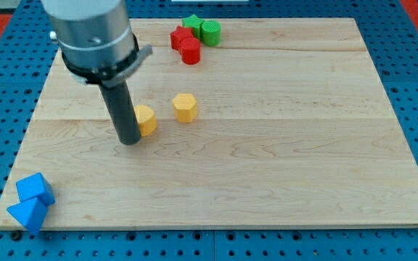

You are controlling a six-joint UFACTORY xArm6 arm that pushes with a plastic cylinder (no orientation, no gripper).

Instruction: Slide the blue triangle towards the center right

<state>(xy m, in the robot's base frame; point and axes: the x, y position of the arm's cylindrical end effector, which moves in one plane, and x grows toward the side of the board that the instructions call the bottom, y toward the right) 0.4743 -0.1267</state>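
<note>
Your tip (130, 141) touched a yellow block (145, 119), well apart from the blue triangular block (26, 213); it held nothing.

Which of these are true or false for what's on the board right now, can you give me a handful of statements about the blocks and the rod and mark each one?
1. My tip is touching the blue triangle. False: it sits far off, beside a yellow block near the view's left centre.
2. Two blue blocks lie at the view's bottom left corner. True: the triangle and a blue block just above it.
3. A second yellow block sits to the right of the first. True.
4. The red blocks are at the view's bottom right. False: they are at the view's top, next to the green blocks.
</note>
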